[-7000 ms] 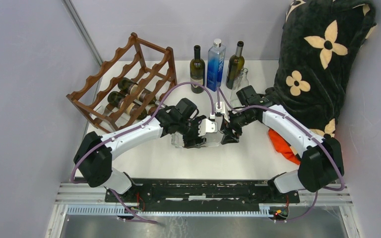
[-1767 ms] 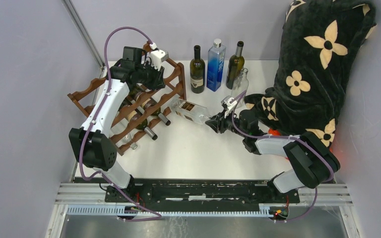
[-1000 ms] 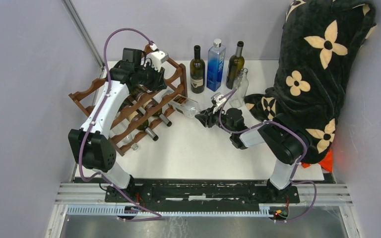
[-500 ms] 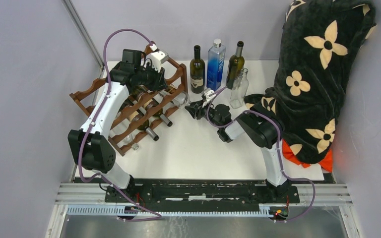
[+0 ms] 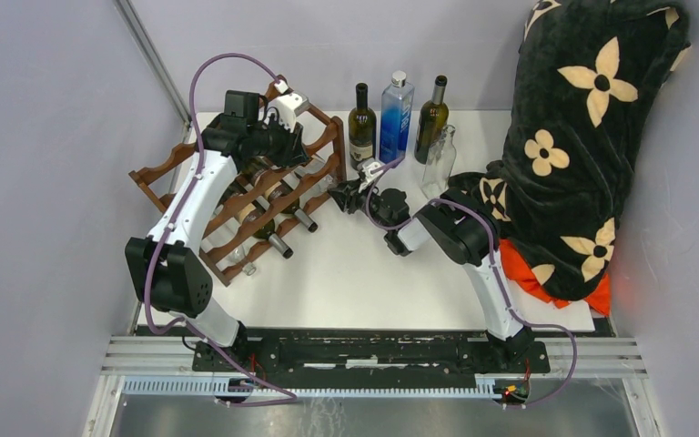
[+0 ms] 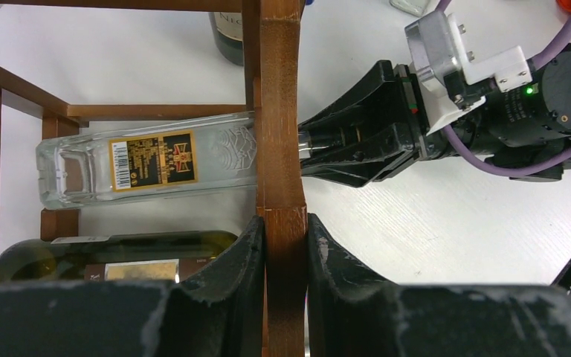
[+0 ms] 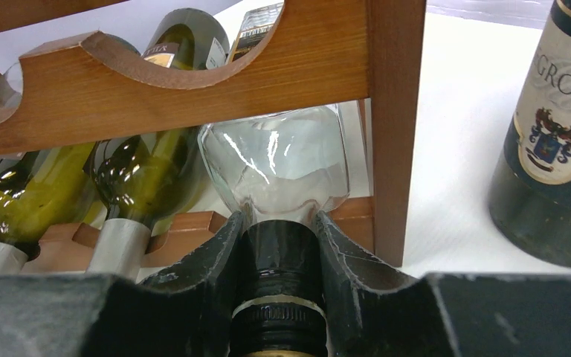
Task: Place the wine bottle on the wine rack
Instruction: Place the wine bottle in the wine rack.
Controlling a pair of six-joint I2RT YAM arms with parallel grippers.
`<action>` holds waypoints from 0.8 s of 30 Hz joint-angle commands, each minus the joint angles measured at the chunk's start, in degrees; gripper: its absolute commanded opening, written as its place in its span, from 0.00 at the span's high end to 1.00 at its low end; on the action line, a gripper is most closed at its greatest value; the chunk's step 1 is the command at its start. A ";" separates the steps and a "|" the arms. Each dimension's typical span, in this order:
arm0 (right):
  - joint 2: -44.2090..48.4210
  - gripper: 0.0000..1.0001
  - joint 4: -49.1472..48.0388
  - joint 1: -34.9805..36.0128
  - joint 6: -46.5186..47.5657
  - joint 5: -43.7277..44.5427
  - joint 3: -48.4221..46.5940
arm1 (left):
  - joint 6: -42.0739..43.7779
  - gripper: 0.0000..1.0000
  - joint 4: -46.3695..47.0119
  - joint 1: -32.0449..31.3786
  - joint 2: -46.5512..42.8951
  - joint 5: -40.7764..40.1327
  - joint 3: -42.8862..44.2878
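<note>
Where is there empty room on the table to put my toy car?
The biggest bare patch is the white table in front, between the wine rack, the right arm and the arms' bases. It's crowded at the back by the standing bottles, and where the right claw holds a clear bottle.

L hand (image 6: 286,249) clamped, L arm (image 5: 191,196) up+fwd | R hand (image 7: 279,238) clamped, R arm (image 5: 490,278) stretched across to left

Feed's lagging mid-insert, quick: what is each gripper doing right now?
Left gripper: closed on an upright post of the dark reddish-brown wooden wine rack.
Right gripper: closed on the neck of the clear glass wine bottle.
</note>
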State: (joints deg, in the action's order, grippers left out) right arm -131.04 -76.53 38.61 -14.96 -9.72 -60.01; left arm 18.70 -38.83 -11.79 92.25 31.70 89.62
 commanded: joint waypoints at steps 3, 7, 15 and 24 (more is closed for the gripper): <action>-0.02 1.00 -22.42 0.65 -1.51 2.08 -7.75 | -4.86 0.85 3.62 -1.09 0.94 8.71 0.03; -0.65 1.00 -23.11 0.65 -1.23 3.23 -9.26 | -4.86 0.85 3.65 -1.10 1.27 8.76 0.04; -2.58 1.00 -22.69 1.24 -0.61 4.78 -11.88 | -5.35 0.85 4.19 -1.13 2.04 9.36 0.46; -3.83 0.93 -18.83 1.98 -1.36 1.81 -11.76 | -5.64 0.85 4.20 -1.13 1.96 9.15 -0.24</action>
State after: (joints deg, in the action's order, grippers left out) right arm -136.73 -76.86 39.88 -15.20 -5.87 -68.14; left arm 17.41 -37.19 -11.73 93.10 33.36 89.60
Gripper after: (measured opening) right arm 0.385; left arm 0.280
